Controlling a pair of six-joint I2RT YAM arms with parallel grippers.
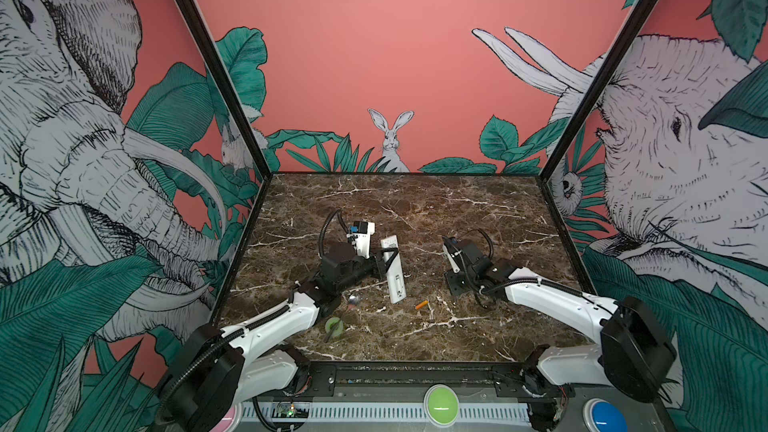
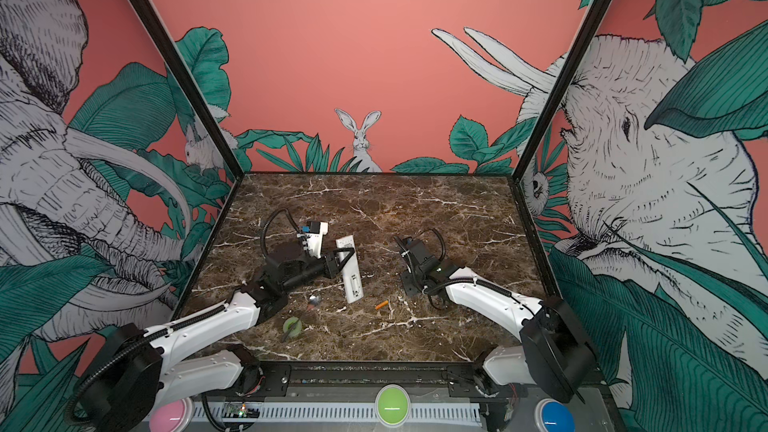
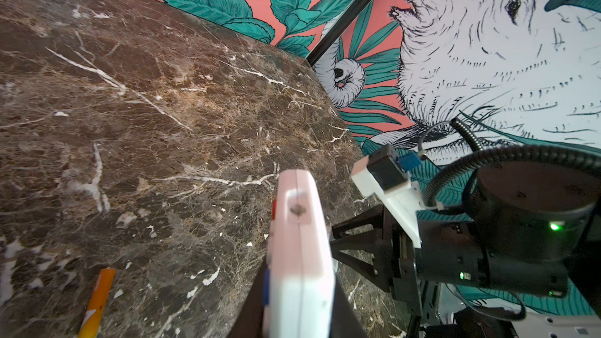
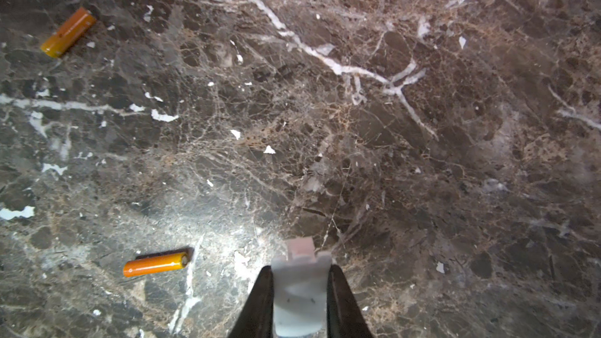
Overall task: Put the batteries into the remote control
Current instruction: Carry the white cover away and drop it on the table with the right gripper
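Note:
The remote control [image 1: 392, 270] [image 2: 351, 272] is a long white bar left of the table's middle. My left gripper [image 1: 384, 261] [image 2: 337, 263] is shut on it near its middle, reaching in from the left. In the left wrist view the remote control [image 3: 300, 248] shows edge-on between the dark fingers of that gripper [image 3: 300, 274]. One orange battery [image 1: 421, 305] [image 2: 381, 305] [image 3: 97, 300] lies in front of the remote. The right wrist view shows two batteries [image 4: 69, 32] [image 4: 156, 264] on the marble. My right gripper [image 4: 300, 271] [image 1: 455, 286] points down, shut on a small white cover strip [image 4: 299, 304].
A shiny metal spoon [image 1: 353, 300] and a green tape roll [image 1: 333, 326] lie near the left arm at the front left. Patterned walls close the marble table [image 1: 478, 209] on three sides.

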